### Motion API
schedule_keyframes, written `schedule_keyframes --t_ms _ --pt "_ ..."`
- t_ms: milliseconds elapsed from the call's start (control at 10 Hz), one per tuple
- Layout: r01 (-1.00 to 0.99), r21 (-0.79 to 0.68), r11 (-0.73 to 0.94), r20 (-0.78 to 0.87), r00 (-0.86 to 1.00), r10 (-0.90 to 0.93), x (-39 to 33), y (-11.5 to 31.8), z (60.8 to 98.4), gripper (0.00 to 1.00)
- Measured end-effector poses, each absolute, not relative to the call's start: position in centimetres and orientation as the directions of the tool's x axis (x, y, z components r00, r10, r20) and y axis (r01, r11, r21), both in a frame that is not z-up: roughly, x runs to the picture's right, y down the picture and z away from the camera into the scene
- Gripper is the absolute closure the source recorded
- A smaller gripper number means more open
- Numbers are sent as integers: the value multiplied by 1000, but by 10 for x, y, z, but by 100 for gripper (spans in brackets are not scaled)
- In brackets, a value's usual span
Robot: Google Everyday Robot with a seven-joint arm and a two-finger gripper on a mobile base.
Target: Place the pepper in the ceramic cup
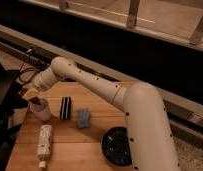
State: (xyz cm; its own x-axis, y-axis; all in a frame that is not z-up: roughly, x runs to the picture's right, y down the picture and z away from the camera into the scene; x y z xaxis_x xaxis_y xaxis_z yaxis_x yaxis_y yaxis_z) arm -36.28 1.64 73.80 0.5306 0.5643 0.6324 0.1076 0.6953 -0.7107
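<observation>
One glossy round black bowl [116, 146] and one patterned white bottle [44, 143] are lying nearest on the wooden table [70, 135]. Farther back, one soft blue block [84, 118] and one striped block [65, 107] are resting. The gripper [32, 95] is hovering over one white ceramic cup [41, 109], with the dark red pepper [36, 101] showing at its rim.

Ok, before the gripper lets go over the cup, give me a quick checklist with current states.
1. Gripper directly above the ceramic cup: ok.
2. Pepper at the cup's mouth: ok.
3. Pepper fully inside: not yet.
4. Cup upright on the table: ok.
5. Striped block and blue sponge apart from the cup: ok.
6. Bottle lying clear of the cup: ok.
</observation>
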Motion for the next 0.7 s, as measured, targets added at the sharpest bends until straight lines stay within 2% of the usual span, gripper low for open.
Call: schedule_keyframes --t_ms 100,200,300,500,700 --pt "108 -714 692 629 532 567 -363 15 738 32" --pt "113 -715 690 629 535 564 -364 15 737 32" --pt "116 -716 688 629 535 564 -364 16 738 36" --pt "111 -717 688 626 535 567 -361 16 741 58" --pt "113 -719 686 625 537 567 -362 17 742 72"
